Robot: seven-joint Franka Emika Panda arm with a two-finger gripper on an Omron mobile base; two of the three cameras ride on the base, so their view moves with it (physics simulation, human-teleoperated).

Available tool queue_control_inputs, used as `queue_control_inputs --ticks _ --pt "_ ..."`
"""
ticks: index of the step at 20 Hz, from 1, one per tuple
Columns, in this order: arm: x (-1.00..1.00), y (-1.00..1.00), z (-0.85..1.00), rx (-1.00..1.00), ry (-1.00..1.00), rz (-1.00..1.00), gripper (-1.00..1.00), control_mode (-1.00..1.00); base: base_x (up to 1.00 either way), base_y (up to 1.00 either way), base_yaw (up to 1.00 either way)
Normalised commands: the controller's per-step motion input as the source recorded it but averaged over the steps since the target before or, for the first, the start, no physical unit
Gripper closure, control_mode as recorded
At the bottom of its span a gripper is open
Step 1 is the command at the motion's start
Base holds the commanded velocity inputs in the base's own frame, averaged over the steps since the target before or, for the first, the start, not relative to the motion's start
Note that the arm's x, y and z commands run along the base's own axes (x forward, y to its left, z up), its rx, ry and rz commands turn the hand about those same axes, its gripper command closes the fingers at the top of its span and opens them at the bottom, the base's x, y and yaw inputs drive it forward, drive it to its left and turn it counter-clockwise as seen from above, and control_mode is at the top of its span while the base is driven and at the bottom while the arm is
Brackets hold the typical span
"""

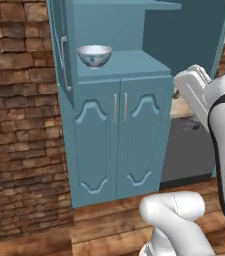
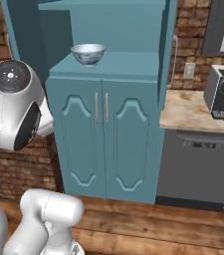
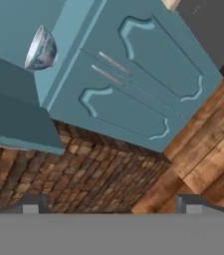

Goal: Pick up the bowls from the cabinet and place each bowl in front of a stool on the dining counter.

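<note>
One white bowl (image 1: pixel 94 55) (image 2: pixel 88 54) with a blue pattern stands upright on the open shelf of the tall teal cabinet (image 1: pixel 115 150) (image 2: pixel 103 154). In the hand view the bowl (image 3: pixel 41 50) appears tilted at the upper left, with the cabinet doors (image 3: pixel 143 84) across the middle. My gripper (image 3: pixel 112 205) is open, its two fingertips (image 3: pixel 31 203) wide apart with nothing between them. It hangs well back from the cabinet and away from the bowl. The stool and the dining counter are out of view.
A brick wall (image 1: pixel 19 125) runs left of the cabinet. To its right a beige countertop (image 2: pixel 188 112) carries a coffee machine (image 2: pixel 219 92) above a grey dishwasher (image 2: pixel 198 169). The cabinet's upper door (image 1: pixel 59 45) hangs open at the left. Wooden floor (image 2: pixel 148 229) lies in front.
</note>
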Motion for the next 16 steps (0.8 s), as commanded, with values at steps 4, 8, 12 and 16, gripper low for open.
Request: queue_control_inputs --ticks 4,8,12,16 --pt "0.0 0.0 0.0 0.0 0.0 0.0 -1.0 1.0 1.0 0.0 0.0" --pt "0.0 0.0 0.0 0.0 0.0 0.0 -1.0 1.0 1.0 0.0 0.0" --pt "0.0 0.0 0.0 0.0 0.0 0.0 -1.0 1.0 0.94 -0.1 0.02" --pt "0.0 0.0 0.0 0.0 0.0 0.0 -1.0 1.0 0.88 -0.19 0.03"
